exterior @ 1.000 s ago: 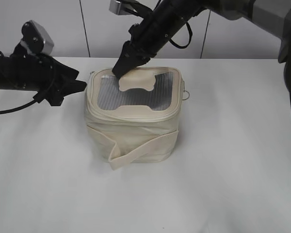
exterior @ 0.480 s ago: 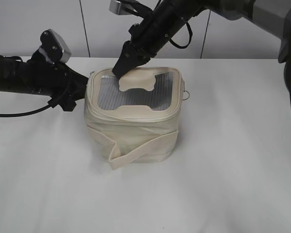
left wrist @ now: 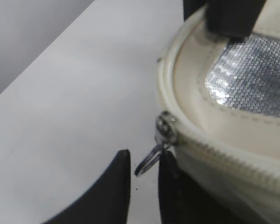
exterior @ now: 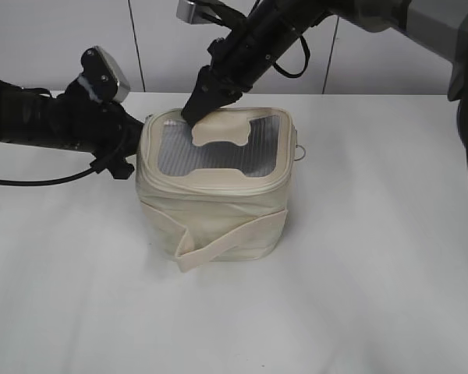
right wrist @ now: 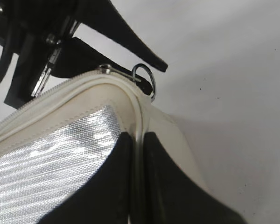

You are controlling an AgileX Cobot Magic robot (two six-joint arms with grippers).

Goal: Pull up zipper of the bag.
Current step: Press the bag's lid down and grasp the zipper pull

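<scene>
Cream fabric bag sits mid-tabletop, toward the far edge. Your left pincer stands parted around the zipper ring; your right pincer pinches the bag's rim.

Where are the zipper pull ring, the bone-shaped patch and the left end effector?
zipper pull ring [left wrist: 147, 163], left wrist view, on the silver ring's loop.
bone-shaped patch [exterior: 221, 128], exterior view, on the middle of the cream patch.
left end effector [left wrist: 144, 173], left wrist view, midway between the black fingertips.

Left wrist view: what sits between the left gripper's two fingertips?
The zipper's silver ring pull hangs in the gap of the left gripper, not yet pinched; nothing else lies there.
</scene>
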